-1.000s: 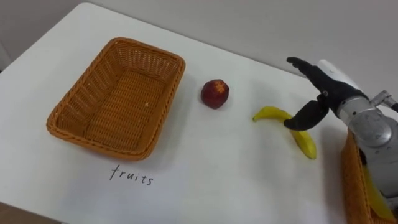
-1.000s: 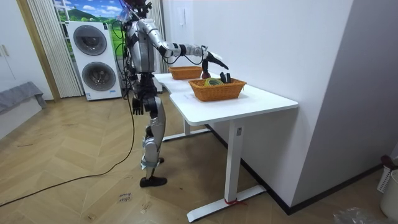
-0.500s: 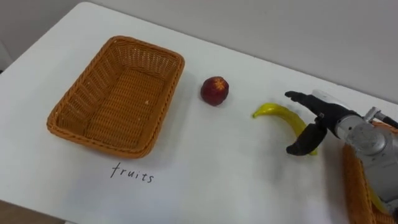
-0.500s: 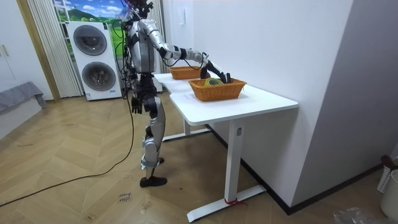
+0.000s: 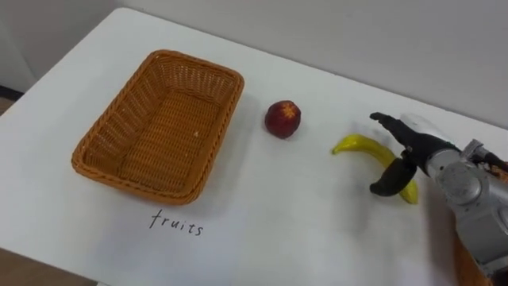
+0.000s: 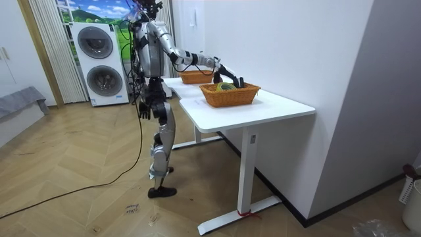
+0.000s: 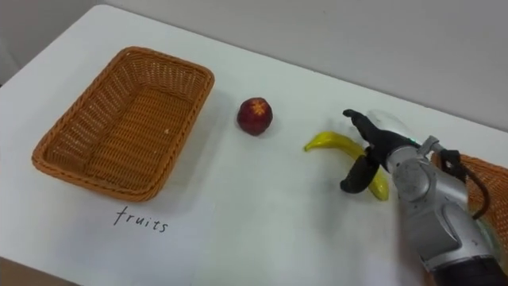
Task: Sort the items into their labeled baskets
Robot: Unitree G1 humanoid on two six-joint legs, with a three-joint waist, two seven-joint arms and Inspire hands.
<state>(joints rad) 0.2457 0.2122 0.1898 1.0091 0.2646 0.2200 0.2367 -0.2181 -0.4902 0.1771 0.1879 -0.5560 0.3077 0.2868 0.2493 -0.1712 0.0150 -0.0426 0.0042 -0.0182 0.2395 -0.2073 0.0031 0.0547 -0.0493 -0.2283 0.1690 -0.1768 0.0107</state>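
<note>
A yellow banana point(image 5: 357, 145) lies on the white table, right of a red apple point(image 5: 282, 118). My right hand point(image 5: 417, 147) is open and low over the banana's right half, fingers reaching across its far side and the thumb down on its near side. An empty wicker basket point(image 5: 119, 119) stands at the left, with the handwritten word "fruits" point(image 5: 176, 224) on the table in front of it. In the room view I stand at the table's long side, right arm stretched over it, and my left hand point(image 6: 143, 110) hangs by my hip.
A second wicker basket point(image 7: 486, 171) sits at the table's right end; in the room view this basket point(image 6: 230, 96) holds dark items. The table's near edge point(image 5: 48, 266) runs close below the label. A wall runs behind the table.
My right hand has come down from above the banana and now straddles it. The whole eye view has shifted slightly, so the camera moved; basket, apple and banana have stayed put.
</note>
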